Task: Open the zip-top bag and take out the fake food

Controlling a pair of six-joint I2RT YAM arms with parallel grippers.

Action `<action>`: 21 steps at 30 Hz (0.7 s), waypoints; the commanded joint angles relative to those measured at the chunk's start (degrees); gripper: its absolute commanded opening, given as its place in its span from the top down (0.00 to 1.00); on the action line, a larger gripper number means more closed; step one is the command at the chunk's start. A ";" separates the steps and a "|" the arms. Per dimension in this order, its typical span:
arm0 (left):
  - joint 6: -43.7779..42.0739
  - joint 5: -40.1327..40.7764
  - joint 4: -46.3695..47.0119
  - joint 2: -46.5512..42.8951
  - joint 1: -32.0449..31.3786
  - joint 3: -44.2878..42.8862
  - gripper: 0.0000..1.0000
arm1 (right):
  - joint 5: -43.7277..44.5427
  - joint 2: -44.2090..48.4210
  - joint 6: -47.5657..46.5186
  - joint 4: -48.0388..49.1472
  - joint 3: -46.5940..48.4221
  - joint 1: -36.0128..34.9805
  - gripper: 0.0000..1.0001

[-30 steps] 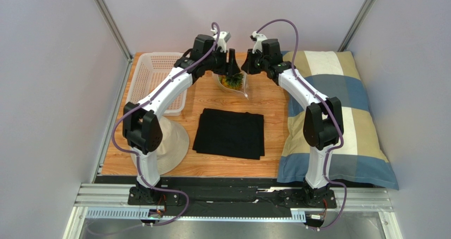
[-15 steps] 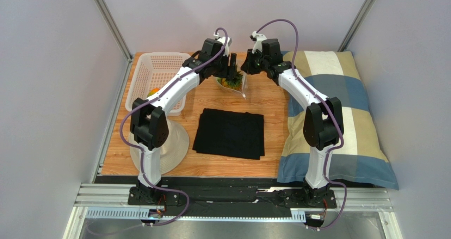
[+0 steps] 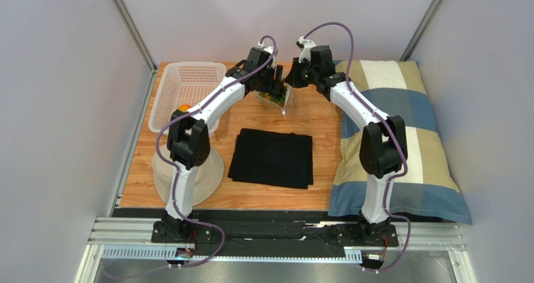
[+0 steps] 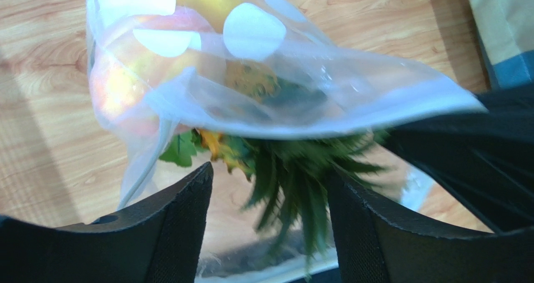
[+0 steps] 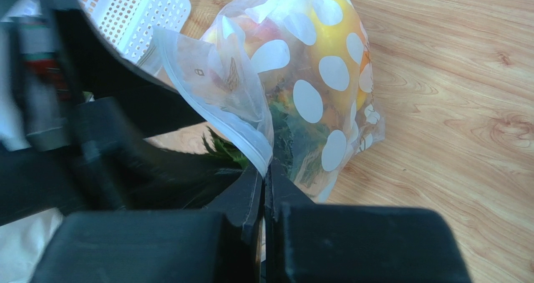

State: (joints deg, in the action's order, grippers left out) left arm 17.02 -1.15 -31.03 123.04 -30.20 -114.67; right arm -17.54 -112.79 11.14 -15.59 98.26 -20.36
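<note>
The clear polka-dot zip-top bag (image 3: pixel 277 100) stands at the table's far middle, mouth open. My right gripper (image 3: pixel 290 82) is shut on the bag's rim (image 5: pixel 254 142) and holds it up. My left gripper (image 3: pixel 278 86) is open at the bag's mouth, its jaws either side of the pineapple's green crown (image 4: pixel 294 176), not touching it. Inside the bag (image 4: pixel 282 76) I see a peach (image 4: pixel 119 76), a yellow lemon (image 5: pixel 335 32) and green leafy bits (image 4: pixel 178 150). An orange piece (image 3: pixel 182 109) lies in the white basket.
The white perforated basket (image 3: pixel 188 82) stands at the far left. A folded black cloth (image 3: pixel 272 158) lies mid-table. A beige hat (image 3: pixel 210 170) sits under the left arm. A plaid pillow (image 3: pixel 401 133) fills the right side.
My left arm has come down over the bag, and its open gripper now sits at the bag's mouth. My right gripper has kept hold of the rim.
</note>
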 commanded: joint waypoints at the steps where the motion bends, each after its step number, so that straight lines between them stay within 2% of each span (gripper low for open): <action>1: 2.75 -2.62 1.22 3.43 0.66 -2.14 0.35 | -0.74 3.72 0.29 1.62 -0.26 -0.03 1.00; 3: 4.42 -4.99 4.98 3.34 1.28 -0.91 0.40 | -1.00 3.72 0.29 1.80 -0.26 -0.12 1.00; 4: 4.69 -5.27 6.23 3.17 1.37 -0.47 0.47 | -0.92 3.63 0.29 1.71 -0.35 -0.03 1.00; 6: 5.04 -4.92 8.08 3.34 1.54 -0.11 0.54 | -0.92 3.63 0.20 1.71 -0.35 -0.03 1.00; 7: 5.04 -4.57 8.43 3.26 1.54 -0.20 0.75 | -0.92 3.72 0.20 1.71 -0.35 -0.03 1.00; 9: 4.43 -3.87 8.79 2.91 1.54 -0.46 0.98 | -0.66 3.72 0.03 1.62 -0.26 -0.03 1.00; 13: 1.97 -1.67 9.66 -0.16 1.63 1.37 1.00 | 1.63 3.98 -0.67 1.01 -0.52 0.49 1.00; 17: -0.31 3.43 11.86 -4.30 2.51 7.26 1.00 | 1.99 4.86 -0.94 0.83 -1.93 2.34 1.00; 21: -0.75 2.03 12.39 -4.48 4.27 9.02 1.00 | 1.98 5.92 -2.43 0.83 -3.60 3.92 1.00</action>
State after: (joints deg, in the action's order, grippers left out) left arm 18.90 -1.85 -20.47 121.86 -28.42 -107.37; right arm -16.82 -111.11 10.76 -15.68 95.77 -18.57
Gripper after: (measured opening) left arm 0.007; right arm 0.010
